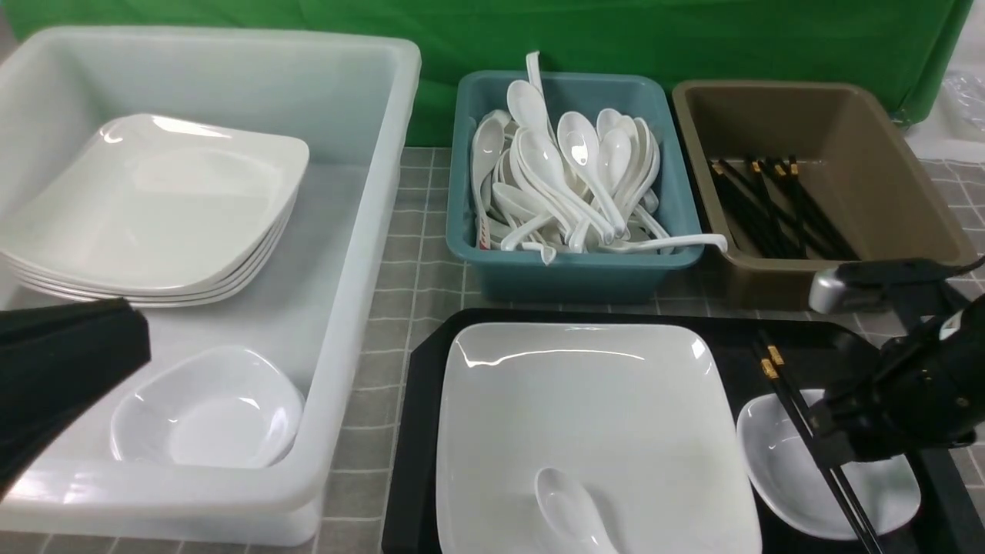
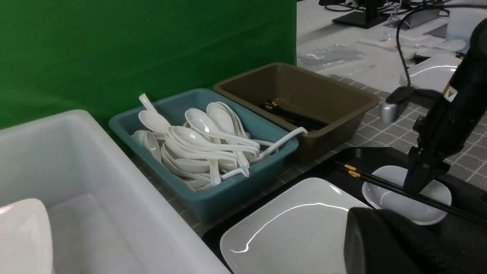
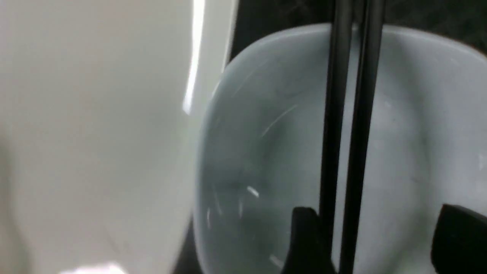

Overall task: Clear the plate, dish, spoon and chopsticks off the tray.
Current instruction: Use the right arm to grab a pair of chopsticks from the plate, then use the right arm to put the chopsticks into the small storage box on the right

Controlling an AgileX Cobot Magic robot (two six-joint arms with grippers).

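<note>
The black tray [image 1: 416, 431] holds the large white plate [image 1: 585, 408], and the spoon [image 1: 568, 504] lies on the plate's near edge. The small dish [image 1: 785, 471] sits on the tray to the right of the plate, with the chopsticks [image 1: 794, 402] lying across it. My right gripper [image 3: 380, 239] hangs open just over the dish [image 3: 274, 152]. The chopsticks [image 3: 335, 114] run between its fingers, close against one finger. My left gripper [image 1: 127, 342] hovers shut and empty over the near end of the white tub, away from the tray.
The white tub [image 1: 369, 231] on the left holds a stack of plates [image 1: 154, 208] and a small dish [image 1: 208, 419]. Behind the tray are a teal tub [image 1: 569, 273] full of spoons and a brown tub [image 1: 885, 177] with black chopsticks [image 1: 777, 211].
</note>
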